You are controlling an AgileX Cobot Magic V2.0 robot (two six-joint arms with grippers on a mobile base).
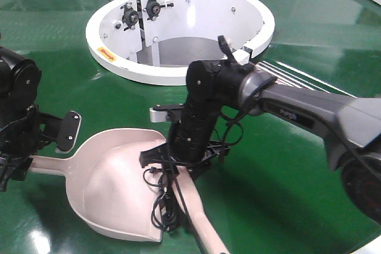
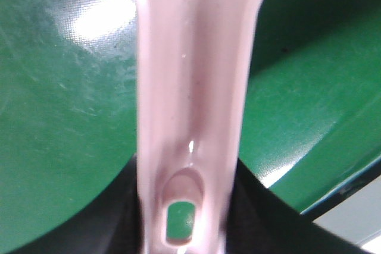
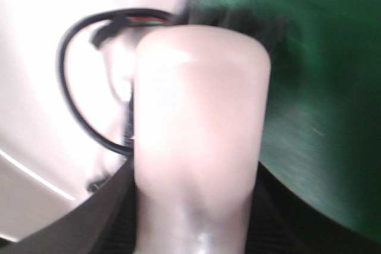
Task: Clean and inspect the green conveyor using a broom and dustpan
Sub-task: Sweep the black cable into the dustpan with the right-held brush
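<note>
1. The broom [image 1: 204, 221] is clamped in the right pincer [image 3: 196, 218]. In the right wrist view, 2 dark fingers close on its cream back. The bristled head projects ahead of the fingertips, low over the belt. The narrow handle trails back under the wrist.

2. The dustpan [image 1: 113, 194] is clamped by its thin handle in the left pincer [image 2: 181, 206], which grips at the hang-hole. The pan lies straight ahead of that pincer on the conveyor [image 1: 286, 165]. Its long axis continues the line of the pincer, and its straight front edge faces away, toward the right pincer.

3. Governing relation: the pan mouth lies just to the left of the right pincer, and open green belt lies to its right. The broom's long axis runs roughly along the mouth edge, across the dustpan's axis. The right arm is the nearer of the 2 to the mouth.

4. Judgement: the step in hand is a sweep into the pan. The next stroke calls for drawing the bristles leftward over the front edge while the left pincer keeps that edge down.

5. A loose black cable [image 1: 164, 206] bundle lies beside the broom and at the pan edge. It could snag.

6. The white ring [image 1: 178, 75] lies beyond both pincers, well apart. The debris is the black cable bundle.
</note>
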